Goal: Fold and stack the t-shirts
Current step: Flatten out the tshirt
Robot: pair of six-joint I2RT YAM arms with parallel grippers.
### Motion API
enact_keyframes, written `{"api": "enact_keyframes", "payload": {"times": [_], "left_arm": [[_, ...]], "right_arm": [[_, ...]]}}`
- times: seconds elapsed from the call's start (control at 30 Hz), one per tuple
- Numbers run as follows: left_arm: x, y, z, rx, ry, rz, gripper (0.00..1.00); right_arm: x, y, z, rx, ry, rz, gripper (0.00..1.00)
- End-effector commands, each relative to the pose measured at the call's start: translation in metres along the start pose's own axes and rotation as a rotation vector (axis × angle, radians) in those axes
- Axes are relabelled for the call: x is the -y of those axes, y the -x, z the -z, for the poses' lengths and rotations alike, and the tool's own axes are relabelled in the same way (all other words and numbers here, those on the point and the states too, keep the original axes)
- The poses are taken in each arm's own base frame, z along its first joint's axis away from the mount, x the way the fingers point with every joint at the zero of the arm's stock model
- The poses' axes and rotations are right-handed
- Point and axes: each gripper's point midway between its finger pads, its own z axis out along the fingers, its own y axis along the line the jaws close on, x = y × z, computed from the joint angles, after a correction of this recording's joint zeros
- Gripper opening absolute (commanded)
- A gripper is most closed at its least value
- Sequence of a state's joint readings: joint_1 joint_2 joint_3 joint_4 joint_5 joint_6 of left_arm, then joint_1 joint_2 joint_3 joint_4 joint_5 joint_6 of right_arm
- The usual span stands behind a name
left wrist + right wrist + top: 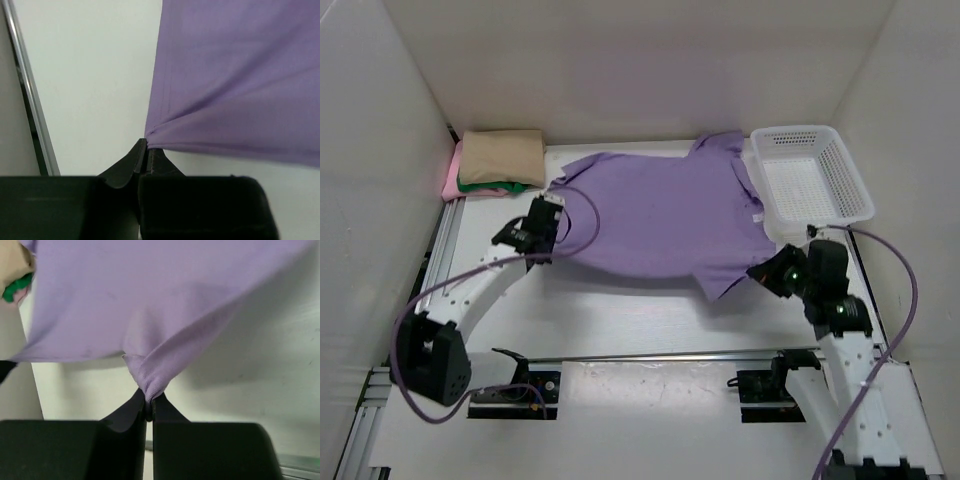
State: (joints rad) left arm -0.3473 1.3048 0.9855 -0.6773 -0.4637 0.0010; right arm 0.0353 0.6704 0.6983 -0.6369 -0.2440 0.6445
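A white table (650, 330) boxed in by white walls (620, 60). Beyond the left gripper (556, 240), in the far corner, sits a stack of three folded shirts: the tan shirt (502, 155) on top, the green shirt (500, 186) under it, and the pink shirt (452, 182) showing at the edge. Those three look done. The purple shirt (660, 215) is the last one, and it is spread open with no fold in it. By my reading it needs all its folds and then a place on the stack.

The purple shirt stretches between the two grippers, its near side lifted off the table. The left gripper is pressed together on a corner of its hem, the cloth fanning away from the tips. The right gripper (767, 272) is pinched on a bunched bit at the near sleeve, as far as I can tell, with the body of the shirt ahead of it and to its left.

The long axis runs left to right. The hem lies at the left gripper's end and the neck seems to point toward the basket (852, 168) just beyond the right gripper. One sleeve points to the far wall, the other to the near edge.
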Motion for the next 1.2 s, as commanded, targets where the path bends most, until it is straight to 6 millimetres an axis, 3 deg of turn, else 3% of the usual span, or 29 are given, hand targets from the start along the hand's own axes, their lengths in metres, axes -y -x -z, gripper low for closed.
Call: {"api": "enact_keyframes", "payload": {"times": [0.0,0.03,0.1,0.13,0.27,0.33,0.5,0.73,0.8,0.93,0.97,1.0,1.07,1.1,1.13,1.17], "left_arm": [[-0.015,-0.028,0.026,0.037,0.036,-0.001,0.10],[-0.013,-0.055,0.021,-0.020,0.037,-0.032,0.10],[-0.014,-0.080,0.023,-0.064,0.027,-0.046,0.10],[-0.013,-0.104,0.020,-0.119,0.021,-0.066,0.10],[-0.010,-0.142,0.022,-0.202,-0.016,-0.082,0.10],[-0.006,-0.146,0.024,-0.205,-0.044,-0.069,0.10],[-0.007,-0.141,0.021,-0.200,-0.038,-0.058,0.10],[-0.008,-0.136,0.019,-0.197,-0.027,-0.057,0.10],[-0.010,-0.124,0.018,-0.166,-0.017,-0.044,0.10],[-0.016,-0.048,0.013,-0.050,-0.003,0.030,0.10],[-0.036,0.015,0.030,0.071,0.016,0.107,0.10],[-0.049,0.047,0.038,0.123,0.039,0.145,0.10],[-0.076,0.097,0.047,0.183,0.074,0.210,0.10],[-0.100,0.144,0.080,0.304,0.091,0.271,0.10],[-0.106,0.157,0.090,0.332,0.093,0.282,0.10],[-0.111,0.160,0.095,0.328,0.090,0.286,0.10]], "right_arm": [[0.008,-0.033,0.003,-0.023,0.036,-0.015,0.00],[0.011,-0.044,0.002,-0.055,0.043,-0.045,0.00],[0.021,-0.071,-0.002,-0.123,0.045,-0.068,0.00],[0.026,-0.079,-0.002,-0.146,0.034,-0.080,0.00],[0.041,-0.092,-0.006,-0.156,-0.012,-0.112,0.00],[0.047,-0.088,-0.008,-0.126,-0.045,-0.110,0.00],[0.030,-0.061,-0.018,-0.115,-0.033,-0.046,0.00],[0.022,-0.043,-0.033,-0.185,-0.070,0.022,0.00],[0.019,-0.037,-0.034,-0.163,-0.065,0.029,0.00],[0.003,0.012,-0.036,-0.086,-0.068,0.054,0.00],[-0.009,0.028,-0.032,-0.070,-0.045,0.062,0.00],[-0.042,0.069,-0.020,-0.005,0.007,0.104,0.00],[-0.071,0.098,-0.001,0.038,0.035,0.141,0.00],[-0.085,0.112,0.010,0.069,0.055,0.163,0.00],[-0.108,0.131,0.033,0.130,0.095,0.186,0.00],[-0.115,0.133,0.039,0.137,0.115,0.203,0.00]]}}
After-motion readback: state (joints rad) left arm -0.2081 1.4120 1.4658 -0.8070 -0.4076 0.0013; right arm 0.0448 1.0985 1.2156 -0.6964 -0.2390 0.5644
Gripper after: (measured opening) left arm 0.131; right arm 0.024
